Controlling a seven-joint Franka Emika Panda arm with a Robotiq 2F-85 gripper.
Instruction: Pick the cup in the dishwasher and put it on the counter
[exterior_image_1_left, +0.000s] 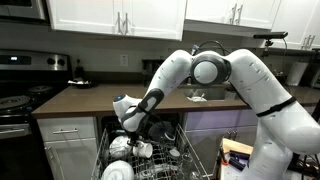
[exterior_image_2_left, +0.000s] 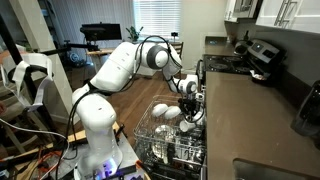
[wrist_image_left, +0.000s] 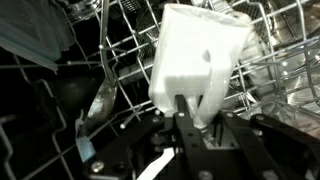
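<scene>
We see the gripper (wrist_image_left: 195, 110) low inside the dishwasher (exterior_image_1_left: 155, 160). Its jaws are clamped on the cup (wrist_image_left: 200, 55). In the wrist view one dark finger (wrist_image_left: 185, 120) overlaps the white mug's lower edge, pinching the handle. The cup is tilted over the grey wire rack (wrist_image_left: 280, 40), so it is in the dishwasher, not on the counter (exterior_image_1_left: 90, 98). A spoon-like utensil (wrist_image_left: 100, 95) lies in the rack near the cup. In both exterior views the arm (exterior_image_1_left: 215, 70) bends from above the counter down into the open rack, wrist among white dishes (exterior_image_2_left: 165, 113). We can tell the cup from the other dishes there. The stove (exterior_image_1_left: 15, 100) is at the counter's end, well apart from the gripper.
</scene>
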